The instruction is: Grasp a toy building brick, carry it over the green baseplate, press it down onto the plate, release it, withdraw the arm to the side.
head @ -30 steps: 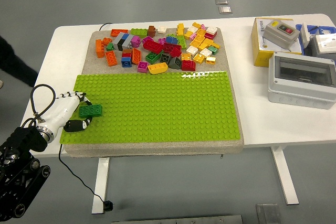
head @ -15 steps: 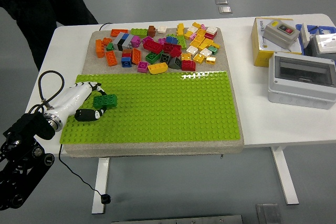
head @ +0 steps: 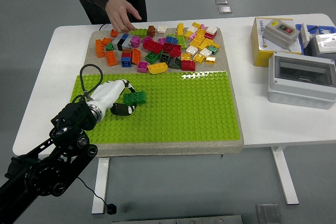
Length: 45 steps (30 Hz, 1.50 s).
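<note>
Head view showed the left hand [head: 116, 99] out over the green baseplate [head: 178, 108], fingers closed around a dark green brick [head: 135, 97]. Brick sat at the fingertip end of the hand, on its far-right side, thumb [head: 122, 110] curled under the near edge and the other fingers [head: 126, 85] on the far edge. Long axis of the brick ran roughly left-right, close to parallel with the plate's stud rows, slight tilt at most. Brick was over the left part of the plate; couldn't tell whether it was touching the studs or held just above them. Judgement: carry step basically done, press-down was next, and the thing that mattered was squareness of the brick to the stud grid directly below the hand, since a skewed brick wouldn't seat. Right arm wasn't in frame, so left was the only hand in play. Loose brick pile [head: 157, 45] lay beyond the hand, past the plate's far edge, well apart from the held brick. A person's hand [head: 122, 17] reached down at the far-left corner of that pile, touching or just above the bricks there, clear of the robot's hand. Grey enclosure [head: 302, 80] and yellow box [head: 270, 40] sat far off to the hand's right, irrelevant to the move.
</note>
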Available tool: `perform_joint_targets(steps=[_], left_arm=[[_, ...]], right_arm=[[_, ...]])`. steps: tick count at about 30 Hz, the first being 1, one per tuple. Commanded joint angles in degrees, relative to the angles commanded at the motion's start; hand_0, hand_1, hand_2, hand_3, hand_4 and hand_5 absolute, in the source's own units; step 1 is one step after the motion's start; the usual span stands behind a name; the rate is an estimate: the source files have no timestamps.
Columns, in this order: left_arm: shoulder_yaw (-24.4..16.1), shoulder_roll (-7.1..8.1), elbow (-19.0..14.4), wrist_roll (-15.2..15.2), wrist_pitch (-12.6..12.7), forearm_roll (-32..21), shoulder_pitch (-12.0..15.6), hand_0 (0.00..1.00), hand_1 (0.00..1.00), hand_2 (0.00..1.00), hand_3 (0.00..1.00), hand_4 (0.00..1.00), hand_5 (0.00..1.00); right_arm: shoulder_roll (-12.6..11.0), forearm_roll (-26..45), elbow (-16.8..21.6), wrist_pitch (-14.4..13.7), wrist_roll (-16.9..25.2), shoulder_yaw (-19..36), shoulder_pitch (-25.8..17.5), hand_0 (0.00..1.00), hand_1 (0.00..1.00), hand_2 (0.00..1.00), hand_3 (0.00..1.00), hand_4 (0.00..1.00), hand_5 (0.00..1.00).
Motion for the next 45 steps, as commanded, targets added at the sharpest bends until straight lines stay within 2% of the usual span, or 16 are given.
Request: perform_joint_targets(steps=[6,10,24,25,45], left_arm=[[1.6,-0.77,1.0,6.7,-0.2,2.2,-0.7,0.998,0.936,0.935,0.561,0.587,0.200],[2.7,-0.80,1.8,8.2,-0.3,2.8,-1.0,0.998,0.936,0.935,0.561,0.587,0.200],[4.4,-1.29,2.5,6.8,1.6,3.3,-1.2,0.998,0.935,0.932,0.562,0.572,0.194],[4.5,-1.34,2.5,6.7,1.6,3.4,-1.3,0.998,0.933,0.930,0.561,0.550,0.178],[5.5,-2.82,4.8,6.2,2.3,3.6,-2.1,0.997,0.928,0.928,0.561,0.547,0.175]], right_arm=[[-0.1,0.1,0.0,0.0,0.0,0.0,0.1,0.660,0.550,0.577,0.646,0.408,0.747],[-0.1,0.1,0.0,0.0,0.0,0.1,0.1,0.660,0.550,0.577,0.646,0.408,0.747],[-0.1,0.1,0.0,-0.1,0.0,-0.1,0.1,0.659,0.548,0.576,0.646,0.407,0.747],[-0.1,0.1,0.0,-0.1,0.0,-0.1,0.1,0.659,0.548,0.575,0.645,0.407,0.747],[0.0,0.4,0.0,-0.1,0.0,-0.4,0.2,0.659,0.547,0.575,0.645,0.407,0.747]])
